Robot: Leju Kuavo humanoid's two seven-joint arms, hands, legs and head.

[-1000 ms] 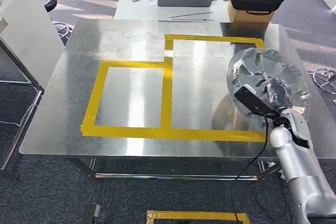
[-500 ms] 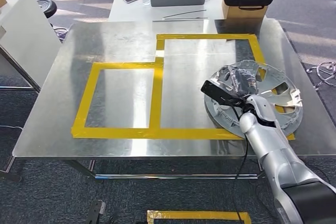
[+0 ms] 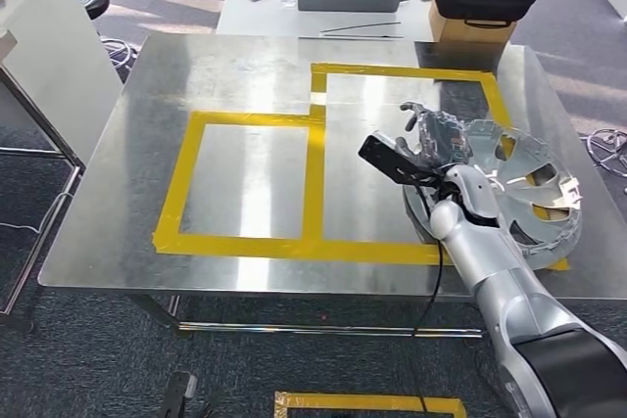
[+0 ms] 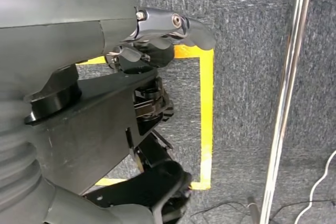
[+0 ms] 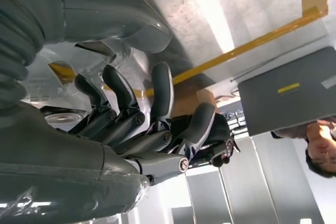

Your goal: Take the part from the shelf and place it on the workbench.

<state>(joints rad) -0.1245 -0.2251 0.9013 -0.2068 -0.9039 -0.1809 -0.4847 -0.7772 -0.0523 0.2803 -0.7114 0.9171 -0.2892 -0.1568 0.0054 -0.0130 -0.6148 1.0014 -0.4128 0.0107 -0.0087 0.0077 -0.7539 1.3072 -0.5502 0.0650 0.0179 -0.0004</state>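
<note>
A shiny steel desk (image 3: 221,75) seen from the robot's head, marked with two rectangles of yellow tape (image 3: 314,173). The task's thing, a round silver wheel-cover part (image 3: 517,193), lies nearly flat on the desk at the robot's right, over the right end of the taped outline and close to the near right edge. Being a disc, it has no long axis; its broad face points up.

The right hand (image 3: 432,139) reaches in from the lower right on a silver arm and sits over the part's left rim, on the side nearest the taped rectangles. The bulk of the part therefore lies to the right of the fingers (image 3: 411,111) and slightly nearer the robot. In the head view the fingertips point up and away from the disc. In the right wrist view the fingers (image 5: 162,90) look spread and only loosely curled, with the silver part (image 5: 59,72) close by the palm side. Whether any of them touches the rim cannot be told; the hand appears to be holding nothing.

The left hand (image 4: 166,40) hangs over grey carpet beside a yellow tape mark on the floor; its fingers are loosely bent and hold nothing.

The right hand is by far the nearer one. By judgement, the part is set down and the next move is for that hand to lift clear, up and to the left, away from the rim.
</note>
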